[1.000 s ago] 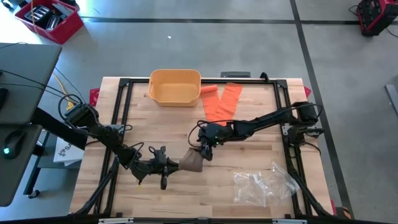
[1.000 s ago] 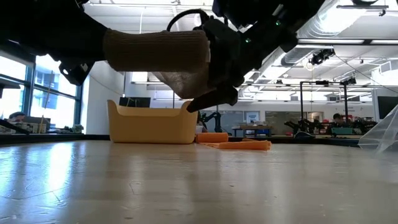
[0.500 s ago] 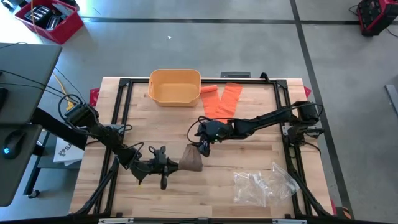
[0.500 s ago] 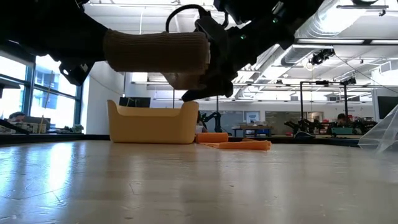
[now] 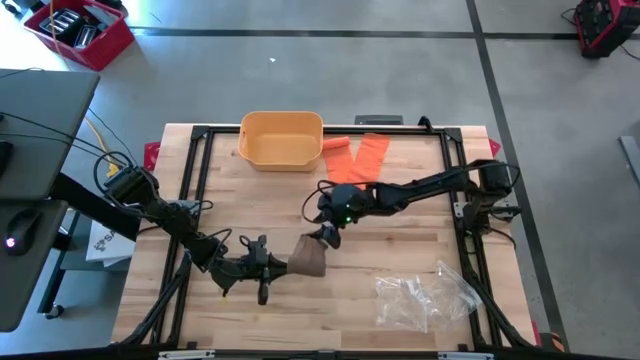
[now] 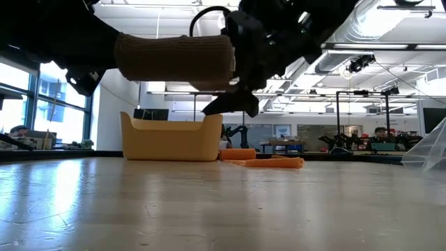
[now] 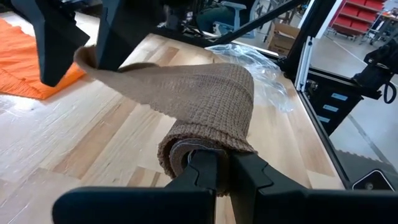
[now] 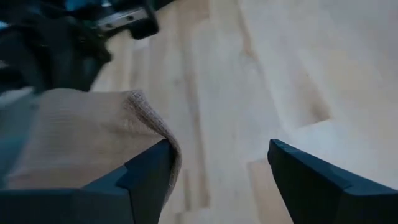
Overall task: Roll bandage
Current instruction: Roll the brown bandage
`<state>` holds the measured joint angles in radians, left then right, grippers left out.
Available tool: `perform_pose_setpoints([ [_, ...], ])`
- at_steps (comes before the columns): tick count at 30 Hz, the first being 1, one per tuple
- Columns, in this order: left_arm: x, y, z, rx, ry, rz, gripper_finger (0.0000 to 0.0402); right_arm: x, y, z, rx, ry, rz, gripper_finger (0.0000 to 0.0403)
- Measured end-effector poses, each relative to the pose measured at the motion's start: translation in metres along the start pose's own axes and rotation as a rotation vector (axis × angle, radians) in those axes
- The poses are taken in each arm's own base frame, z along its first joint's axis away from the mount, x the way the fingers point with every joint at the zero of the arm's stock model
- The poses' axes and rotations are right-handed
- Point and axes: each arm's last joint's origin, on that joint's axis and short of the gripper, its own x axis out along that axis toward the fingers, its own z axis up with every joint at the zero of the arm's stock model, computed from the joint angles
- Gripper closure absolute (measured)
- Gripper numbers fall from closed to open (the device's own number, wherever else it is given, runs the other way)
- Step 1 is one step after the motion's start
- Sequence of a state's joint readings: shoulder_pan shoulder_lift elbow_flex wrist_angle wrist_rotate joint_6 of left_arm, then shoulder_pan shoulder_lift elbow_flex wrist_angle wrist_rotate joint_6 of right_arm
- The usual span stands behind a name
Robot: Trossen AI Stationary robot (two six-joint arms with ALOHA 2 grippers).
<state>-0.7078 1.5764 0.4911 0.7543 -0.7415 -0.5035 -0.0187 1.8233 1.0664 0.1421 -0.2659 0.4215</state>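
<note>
The tan bandage roll (image 5: 309, 258) was held above the tabletop (image 5: 400, 250), near its front middle, with a loose tail (image 7: 143, 84) drawn off it toward the right claw. In the left wrist view the roll's end (image 7: 205, 146) was seen clamped between the closed fingers (image 7: 249, 180) of the left claw (image 5: 283, 264), which reached in from the bottom edge. The right claw (image 5: 326, 235) was found just beside the roll on its far side, its fingers (image 8: 311, 180) spread wide; the corner of the tail (image 8: 152, 121) was seen lying against one finger, and it could not be told whether that corner was pinched. In the low view the roll (image 6: 174, 59) was shown lifted clear of the wood, with the yellow bin (image 6: 171, 139) behind it. That bin (image 5: 282, 140) was set at the far edge, with orange bandages (image 5: 357, 162) laid flat just beside it. A clear plastic bag (image 5: 425, 295) was left near the front right corner, well apart from the roll.
</note>
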Motion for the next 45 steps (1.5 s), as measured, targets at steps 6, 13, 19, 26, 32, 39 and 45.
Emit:
perform_pose_setpoints([
  [6,0.0,0.0,0.0,0.0,0.0,0.0,0.0391,-0.006,-0.014,0.006,0.105,0.063,0.14,0.0139],
  [13,0.0,0.0,0.0,0.0,0.002,-0.002,0.0391,-0.007,-0.022,0.009,0.112,-0.013,-0.009,0.0139],
  [19,0.0,0.0,0.0,0.001,0.003,-0.003,0.0391,-0.005,-0.014,0.007,0.047,0.003,0.038,0.0139],
  [26,-0.001,-0.001,-0.001,-0.056,-0.01,0.015,0.0391,-0.011,0.013,-0.011,-0.085,0.047,-0.219,0.0139],
  [32,-0.003,0.001,-0.003,-0.233,0.0,0.013,0.0391,-0.031,0.067,-0.043,-0.221,0.109,-0.456,0.0139],
  [39,0.003,0.021,-0.009,-0.482,0.018,0.088,0.0391,-0.03,0.126,-0.087,-0.349,0.128,-0.388,0.0139],
  [45,0.005,0.073,-0.026,-0.588,0.082,0.228,0.0391,-0.008,0.135,-0.105,-0.355,0.115,-0.336,0.0139],
])
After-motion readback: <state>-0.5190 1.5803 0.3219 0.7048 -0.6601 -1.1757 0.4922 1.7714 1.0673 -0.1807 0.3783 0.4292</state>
